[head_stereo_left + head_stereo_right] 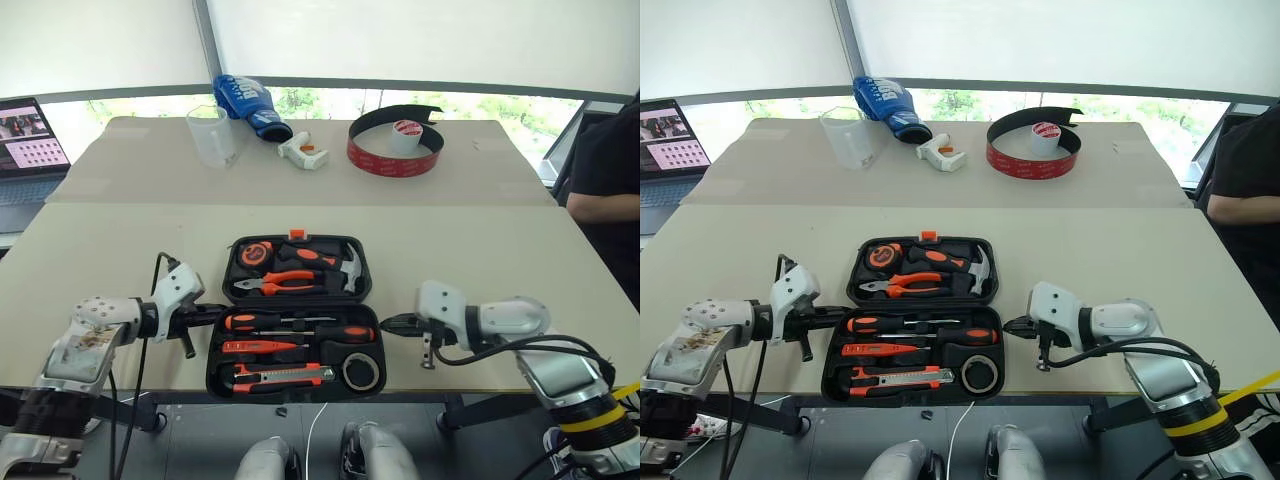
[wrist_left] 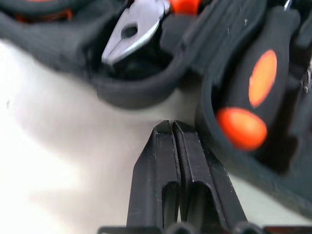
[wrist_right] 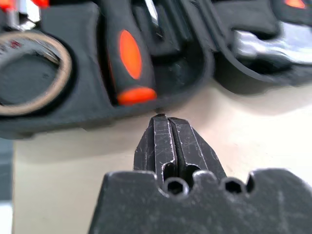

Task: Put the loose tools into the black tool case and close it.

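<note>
Because the black tool case [image 1: 296, 318] lies open flat on the counter [image 1: 480, 250] with its tools already seated in their moulded slots, the step left appears to be folding the far half over the near one. The case's long run goes away from the robot, its hinge line crossing side to side at mid-length, level with both pincers. The left pincer [image 1: 212, 316] sits just beside the case's left edge, pointing inward at the hinge; the right pincer [image 1: 389, 324] sits just beside the right edge, pointing back at it. Each is about equally near, so the case lies between them. Both pincers are narrow, fingers pressed together and holding nothing.

In the near half lie the two black-and-orange screwdrivers [image 1: 262, 321], the slim orange screwdriver [image 1: 258, 346], the utility knife [image 1: 284, 376] and the small tape roll [image 1: 361, 371], all lengthwise across the case except the round roll. The far half holds pliers [image 1: 285, 282] and a hammer [image 1: 350, 268]. The case is matte hard plastic with rounded corners and a small orange latch [image 1: 296, 234] on its far rim; the screwdriver handles look smooth and glossy, the counter pale and flat.
</note>
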